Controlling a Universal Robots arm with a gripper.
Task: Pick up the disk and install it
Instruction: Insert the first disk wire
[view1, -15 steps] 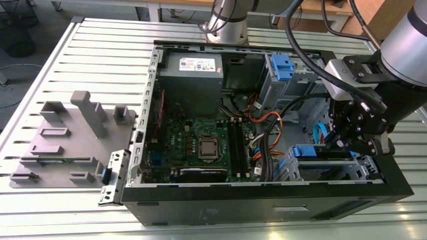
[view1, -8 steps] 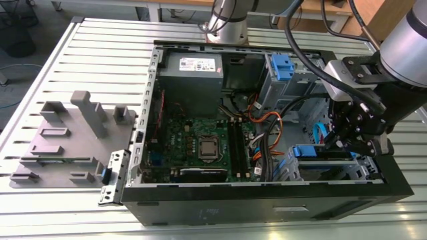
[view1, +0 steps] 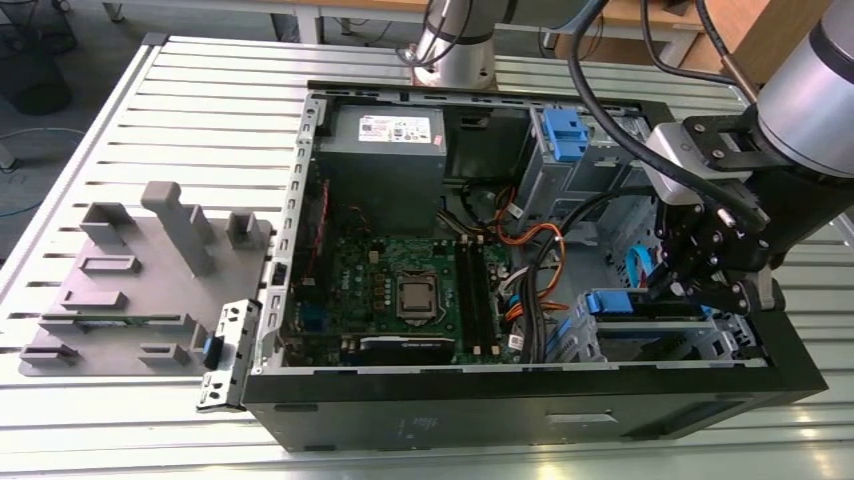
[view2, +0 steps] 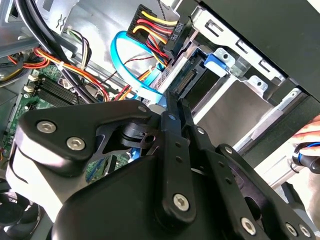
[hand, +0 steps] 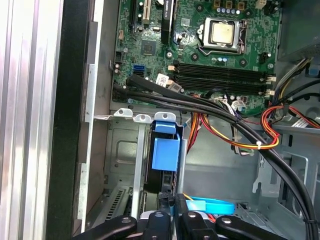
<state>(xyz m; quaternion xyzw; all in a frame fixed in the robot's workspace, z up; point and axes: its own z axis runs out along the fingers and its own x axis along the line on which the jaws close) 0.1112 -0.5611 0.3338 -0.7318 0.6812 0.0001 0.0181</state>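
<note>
The disk (hand: 159, 177) stands on edge in the drive cage at the case's front corner, its blue plastic tab (hand: 165, 150) on top. In the second wrist view its connector end (view2: 186, 82) and blue rail (view2: 218, 59) sit in the metal bay. In the exterior view the disk (view1: 617, 302) shows as a blue-topped slab in the cage on that view's right. My gripper (view1: 697, 290) hangs directly over that cage. Its black fingers are shut together, and the tips (view2: 172, 102) rest at or just off the disk's end. The gripper (hand: 172, 200) holds nothing.
The open computer case (view1: 534, 385) lies on a slatted metal table. Inside are the motherboard (view1: 400, 290), a grey power-supply box (view1: 387, 135), cable bundles (view1: 534, 250) and a blue flat cable (view2: 122, 55) beside the cage. A grey fixture (view1: 134, 270) stands at the exterior view's left.
</note>
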